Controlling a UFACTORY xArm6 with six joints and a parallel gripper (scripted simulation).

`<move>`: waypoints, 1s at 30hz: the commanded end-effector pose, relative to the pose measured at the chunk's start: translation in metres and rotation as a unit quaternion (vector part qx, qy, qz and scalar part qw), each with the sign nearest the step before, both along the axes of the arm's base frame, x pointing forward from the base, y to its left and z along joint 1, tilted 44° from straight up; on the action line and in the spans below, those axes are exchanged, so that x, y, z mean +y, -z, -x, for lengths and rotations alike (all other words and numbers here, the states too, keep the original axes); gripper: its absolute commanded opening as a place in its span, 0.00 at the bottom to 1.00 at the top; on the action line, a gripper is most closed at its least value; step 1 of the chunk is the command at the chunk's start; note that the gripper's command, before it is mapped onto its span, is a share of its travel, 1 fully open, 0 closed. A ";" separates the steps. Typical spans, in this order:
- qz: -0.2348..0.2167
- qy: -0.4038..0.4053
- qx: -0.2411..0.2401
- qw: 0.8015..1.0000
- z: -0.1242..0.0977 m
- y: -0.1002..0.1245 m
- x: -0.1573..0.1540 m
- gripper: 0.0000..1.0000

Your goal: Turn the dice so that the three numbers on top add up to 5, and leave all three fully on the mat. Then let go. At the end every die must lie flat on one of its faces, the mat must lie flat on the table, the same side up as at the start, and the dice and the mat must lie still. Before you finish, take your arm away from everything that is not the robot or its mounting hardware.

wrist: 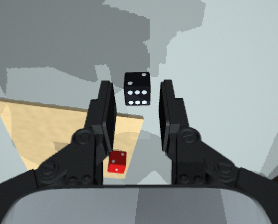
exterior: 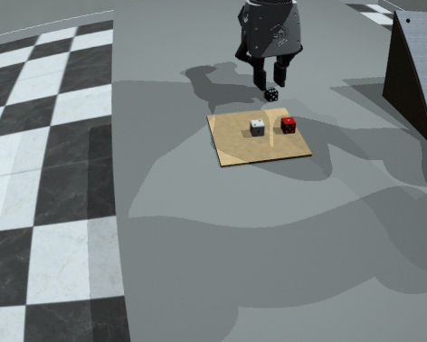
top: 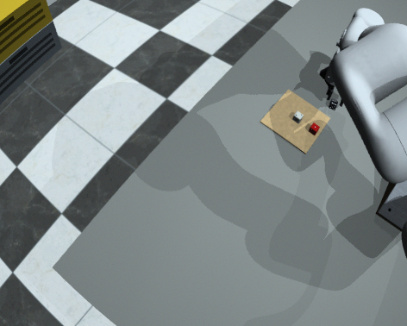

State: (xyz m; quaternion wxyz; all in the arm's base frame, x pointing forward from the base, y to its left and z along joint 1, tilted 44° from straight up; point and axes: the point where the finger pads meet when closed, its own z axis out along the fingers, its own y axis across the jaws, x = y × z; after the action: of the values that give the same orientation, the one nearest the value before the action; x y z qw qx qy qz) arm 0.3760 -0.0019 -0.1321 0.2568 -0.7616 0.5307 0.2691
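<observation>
We see the pincer [exterior: 270,81] partly spread, holding nothing, above the black die [exterior: 270,94], which sits on the table [exterior: 239,248] just off the mat [exterior: 239,150]. White die [exterior: 257,127] and red die [exterior: 288,125] lie on the mat.

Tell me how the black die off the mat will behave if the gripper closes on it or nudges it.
The black die is a small cube resting flat on the table, so a nudge would probably slide or tip it, not roll it far. Its flat sides suit the open gripper's parallel fingers. It looks rigid and likely light.
</observation>
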 end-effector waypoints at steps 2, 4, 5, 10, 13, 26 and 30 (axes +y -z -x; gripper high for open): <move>0.001 0.001 -0.002 1.000 -0.002 -0.001 -0.001 0.36; 0.001 0.001 -0.002 1.000 -0.002 -0.001 -0.001 0.36; 0.001 0.001 -0.002 1.000 -0.002 -0.001 -0.001 0.36; 0.001 0.001 -0.002 1.000 -0.001 0.000 0.000 0.36; 0.001 0.001 -0.002 1.000 -0.001 0.002 0.002 0.36; 0.001 0.001 -0.002 1.000 0.001 0.013 0.012 0.36; 0.001 0.001 -0.002 1.000 0.001 0.015 0.014 0.36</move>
State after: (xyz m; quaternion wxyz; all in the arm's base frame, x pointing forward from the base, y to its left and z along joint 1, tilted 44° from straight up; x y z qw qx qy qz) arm 0.3733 0.0103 -0.1452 0.2566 -0.7616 0.5307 0.2693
